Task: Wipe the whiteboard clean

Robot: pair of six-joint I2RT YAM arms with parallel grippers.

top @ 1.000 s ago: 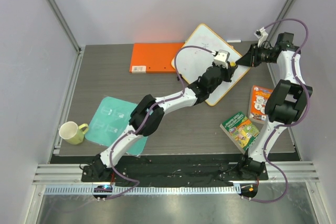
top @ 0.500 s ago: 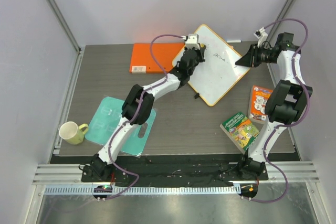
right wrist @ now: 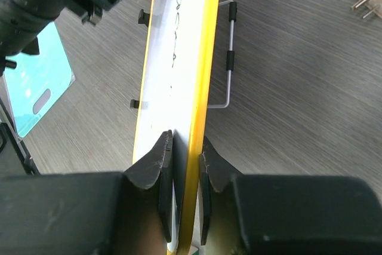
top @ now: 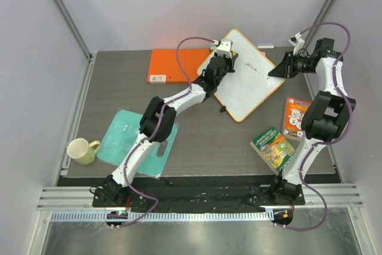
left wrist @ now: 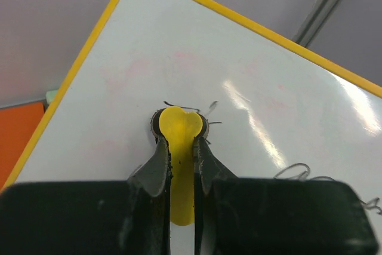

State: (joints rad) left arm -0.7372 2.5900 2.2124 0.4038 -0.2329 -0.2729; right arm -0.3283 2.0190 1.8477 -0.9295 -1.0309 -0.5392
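Glossy whiteboard [left wrist: 250, 88], matt table [right wrist: 298, 58]
The whiteboard shone smooth and glossy; the table showed dark, matt wood grain.

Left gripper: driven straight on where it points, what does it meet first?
The yellow-rimmed rectangular whiteboard: the yellow plastic tool clamped in the jaws of the left gripper seems to touch its face, depth unclear.
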